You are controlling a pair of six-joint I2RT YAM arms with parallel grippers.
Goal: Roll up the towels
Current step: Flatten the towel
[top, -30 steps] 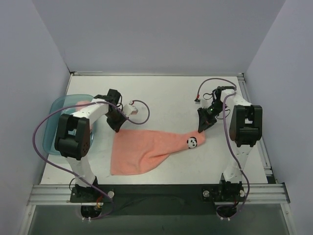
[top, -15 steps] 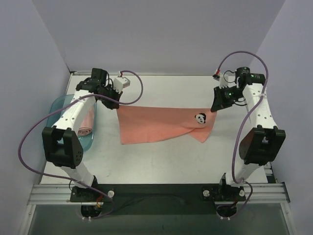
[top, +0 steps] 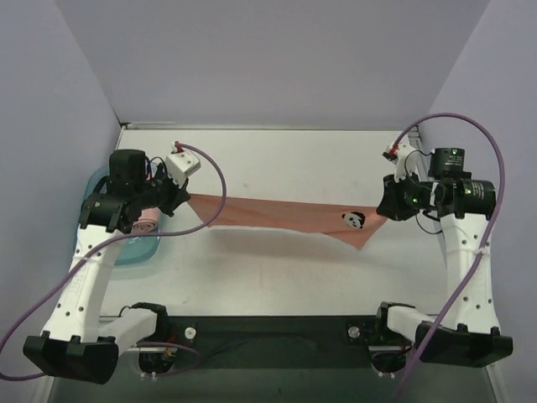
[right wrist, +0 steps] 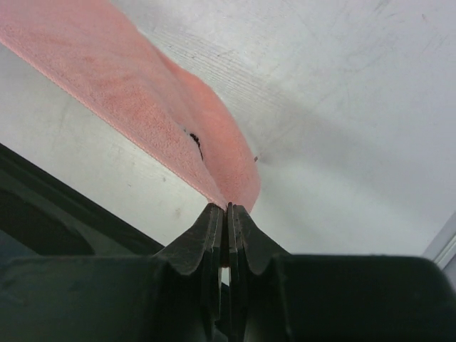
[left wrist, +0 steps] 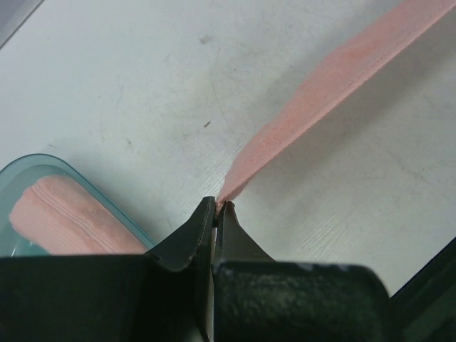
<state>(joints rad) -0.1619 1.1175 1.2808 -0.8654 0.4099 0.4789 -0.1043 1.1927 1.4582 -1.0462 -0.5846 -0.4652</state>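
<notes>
A salmon-pink towel point(top: 277, 217) with a small panda patch point(top: 353, 220) hangs stretched in the air between my two grippers, above the table. My left gripper point(top: 186, 200) is shut on its left corner; in the left wrist view the cloth point(left wrist: 335, 71) runs away from the jaws point(left wrist: 216, 206). My right gripper point(top: 383, 210) is shut on the right corner; the right wrist view shows the cloth point(right wrist: 142, 100) pinched at the tips point(right wrist: 227, 206). A rolled pink towel point(top: 148, 220) lies in the teal tray point(top: 134, 250); it also shows in the left wrist view point(left wrist: 64, 217).
The teal tray point(left wrist: 43, 167) sits at the table's left edge, under my left arm. Grey walls close the table on left, back and right. A dark rail point(top: 277, 323) runs along the near edge. Purple cables loop off both arms.
Both arms have risen and pulled apart, lifting the towel off the table and stretching it taut in the air. It lay partly bunched on the table before.
</notes>
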